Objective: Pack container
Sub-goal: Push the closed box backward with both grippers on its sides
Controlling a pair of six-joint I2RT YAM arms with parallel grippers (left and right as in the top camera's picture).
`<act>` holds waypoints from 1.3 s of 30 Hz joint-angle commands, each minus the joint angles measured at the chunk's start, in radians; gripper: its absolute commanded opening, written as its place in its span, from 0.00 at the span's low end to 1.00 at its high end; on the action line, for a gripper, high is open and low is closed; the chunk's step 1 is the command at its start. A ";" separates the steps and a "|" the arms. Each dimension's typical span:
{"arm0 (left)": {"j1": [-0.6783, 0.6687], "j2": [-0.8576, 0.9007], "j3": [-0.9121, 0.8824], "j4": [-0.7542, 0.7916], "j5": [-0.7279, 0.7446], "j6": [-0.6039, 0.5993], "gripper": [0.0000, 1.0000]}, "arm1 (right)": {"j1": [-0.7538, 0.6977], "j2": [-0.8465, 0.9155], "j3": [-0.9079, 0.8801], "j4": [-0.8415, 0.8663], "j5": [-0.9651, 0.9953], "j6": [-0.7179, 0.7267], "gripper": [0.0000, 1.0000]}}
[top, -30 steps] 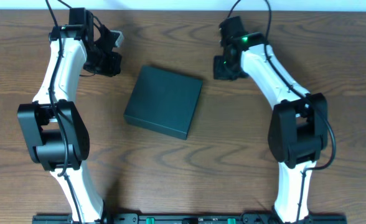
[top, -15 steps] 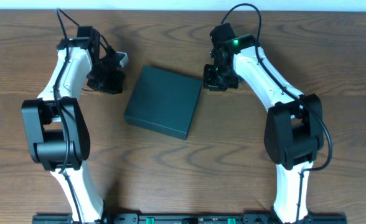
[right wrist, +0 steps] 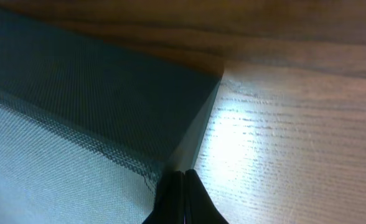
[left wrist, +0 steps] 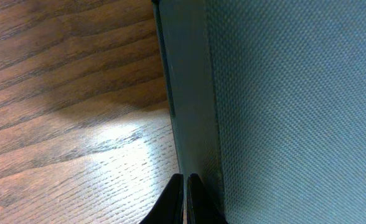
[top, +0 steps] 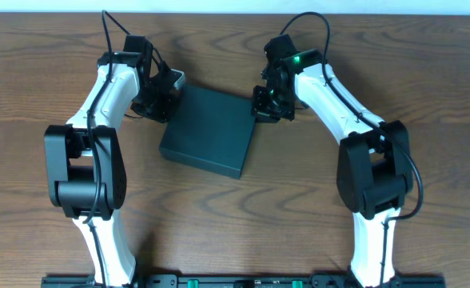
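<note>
The container [top: 209, 132], a dark teal-green square box with its lid down, lies in the middle of the wooden table [top: 299, 208]. My left gripper [top: 169, 101] is at the box's far left edge, shut and holding nothing. In the left wrist view its tips [left wrist: 184, 182] sit against the container's side wall [left wrist: 192, 93]. My right gripper [top: 260, 109] is at the far right corner, also shut and empty. In the right wrist view its tips [right wrist: 183, 174] rest at that corner of the container [right wrist: 58, 124].
Both arms reach in from their bases at the table's near edge [top: 235, 280]. Bare wood surrounds the box on every side. No other object shows.
Both arms have swung inward a short way from either side of the container. Each shut gripper now sits at the container's upper edge. The container has not moved.
</note>
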 commanded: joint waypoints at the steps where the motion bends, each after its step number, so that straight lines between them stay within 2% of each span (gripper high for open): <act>1: -0.015 -0.005 -0.005 -0.001 0.024 0.013 0.05 | 0.018 -0.010 -0.005 0.033 -0.071 0.018 0.02; 12: -0.023 -0.005 -0.005 0.006 0.088 0.009 0.06 | -0.019 -0.009 -0.005 0.151 -0.074 0.009 0.01; 24: -0.168 -0.005 -0.005 0.254 0.073 -0.085 0.06 | -0.092 0.010 -0.005 0.245 -0.060 -0.051 0.01; 39: -0.237 -0.003 -0.005 0.302 0.077 -0.103 0.06 | -0.122 0.057 -0.005 0.286 -0.036 -0.143 0.01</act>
